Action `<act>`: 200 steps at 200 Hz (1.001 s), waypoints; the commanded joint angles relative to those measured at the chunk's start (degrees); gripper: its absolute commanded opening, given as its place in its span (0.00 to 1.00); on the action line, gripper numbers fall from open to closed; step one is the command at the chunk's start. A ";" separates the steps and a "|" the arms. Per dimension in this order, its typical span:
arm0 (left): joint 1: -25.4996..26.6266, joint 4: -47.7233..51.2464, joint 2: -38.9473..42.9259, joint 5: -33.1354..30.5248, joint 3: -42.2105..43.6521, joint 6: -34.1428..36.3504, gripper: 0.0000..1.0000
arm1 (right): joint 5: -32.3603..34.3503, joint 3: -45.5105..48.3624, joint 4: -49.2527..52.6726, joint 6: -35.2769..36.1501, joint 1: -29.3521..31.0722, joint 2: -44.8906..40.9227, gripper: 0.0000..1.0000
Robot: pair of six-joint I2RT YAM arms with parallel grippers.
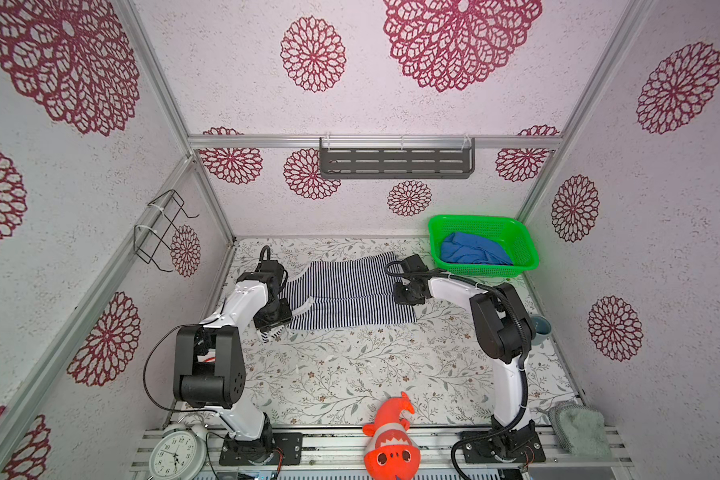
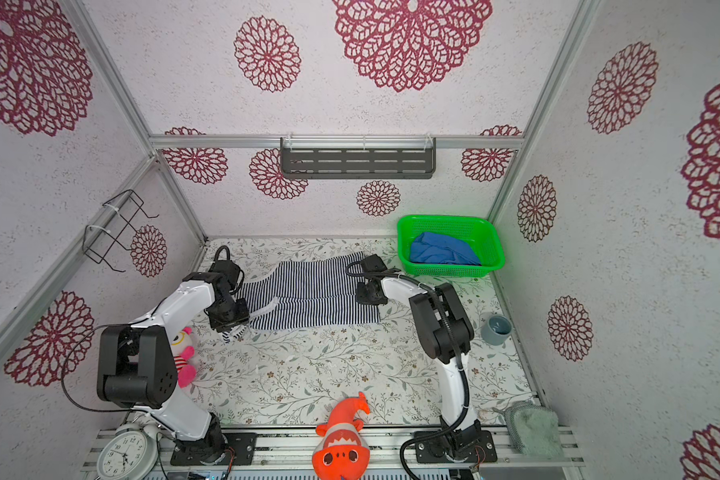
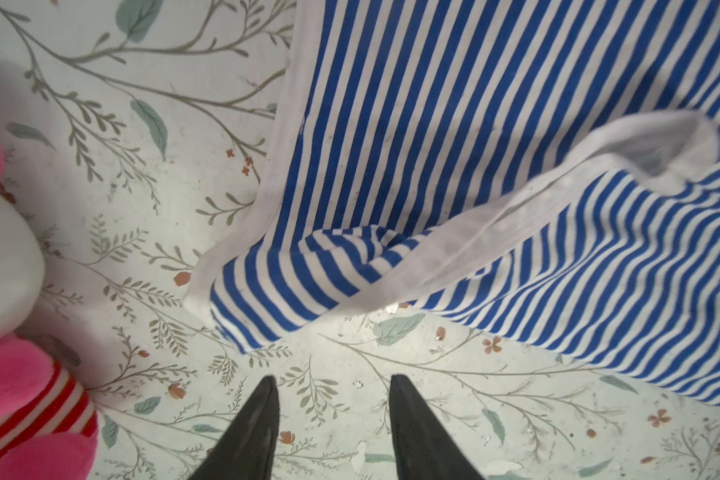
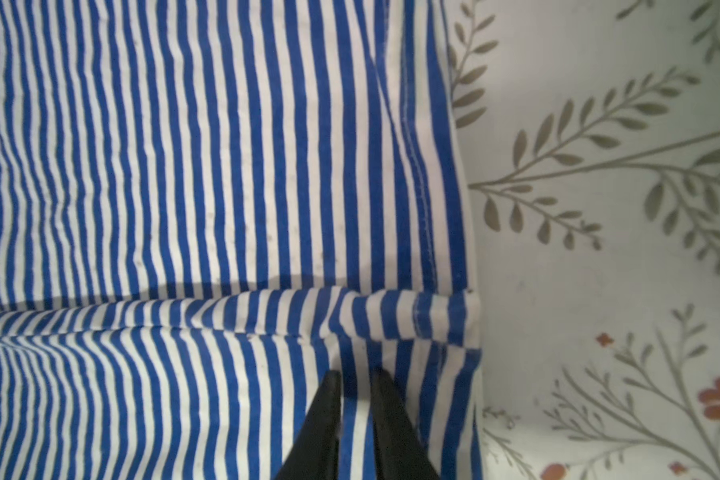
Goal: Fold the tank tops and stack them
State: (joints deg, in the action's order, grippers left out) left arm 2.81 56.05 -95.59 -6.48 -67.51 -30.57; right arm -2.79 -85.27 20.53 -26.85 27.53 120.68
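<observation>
The striped tank top (image 1: pixel 350 293) (image 2: pixel 316 293) lies spread at the back middle of the table, its near half folded over. The plain blue tank top (image 1: pixel 470 249) (image 2: pixel 441 249) is bunched in the green basket (image 1: pixel 485 272). My left gripper (image 3: pixel 333 378) is open over bare table at the garment's left end, just short of a white-edged strap (image 3: pixel 267 299). My right gripper (image 4: pixel 356 372) sits on the right end near the hem (image 4: pixel 425 216). Its fingers are nearly together with a narrow strip of striped cloth (image 4: pixel 184 166) between them.
A pink doll (image 2: pixel 184 353) (image 3: pixel 9 291) lies close beside the left arm. An orange fish plush (image 1: pixel 387 436), a clock (image 1: pixel 175 453) and a grey-green towel (image 1: pixel 582 428) line the front edge. A grey cup (image 2: pixel 495 328) stands at the right.
</observation>
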 commanded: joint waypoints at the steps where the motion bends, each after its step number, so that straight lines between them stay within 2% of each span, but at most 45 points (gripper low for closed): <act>1: 0.18 -0.37 0.11 -1.11 0.80 -0.46 0.45 | 2.34 -0.24 1.49 -0.76 -0.18 1.90 0.18; 47: -1.23 -1.61 -3.21 -1.63 -1.04 1.38 0.46 | 2.78 0.57 1.46 -0.70 -0.58 2.03 0.18; 75: -3.92 -5.26 -6.71 3.33 -2.82 2.86 0.45 | 2.76 2.04 0.63 -1.36 -1.39 1.84 0.18; 91: -4.04 -5.26 -9.30 3.79 -6.05 3.65 0.45 | 4.02 2.41 0.91 -1.07 -1.76 1.92 0.18; 124: -3.95 -8.94 -8.17 16.26 -7.73 3.79 0.44 | 5.49 4.27 0.53 -1.18 -3.80 1.24 0.18; 139: -3.95 -8.41 -6.76 18.59 -7.60 3.89 0.44 | 5.64 4.85 -0.03 -1.36 -4.71 0.79 0.18; 152: -3.95 -6.45 -4.86 16.82 -7.01 4.39 0.45 | 5.38 4.80 -0.23 -1.22 -5.02 0.54 0.18; 187: -3.94 3.75 0.43 2.23 -4.37 4.78 0.46 | 4.35 3.88 -0.32 -0.90 -5.01 1.11 0.18; 200: -4.25 4.22 2.30 0.56 -1.96 3.71 0.45 | 4.02 3.50 -0.40 -0.78 -5.07 1.65 0.18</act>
State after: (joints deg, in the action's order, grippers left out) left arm -1.04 54.61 -97.38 1.23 -72.82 -26.61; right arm -1.72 -82.89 14.90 -27.14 23.64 120.46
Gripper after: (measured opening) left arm 0.460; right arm 0.180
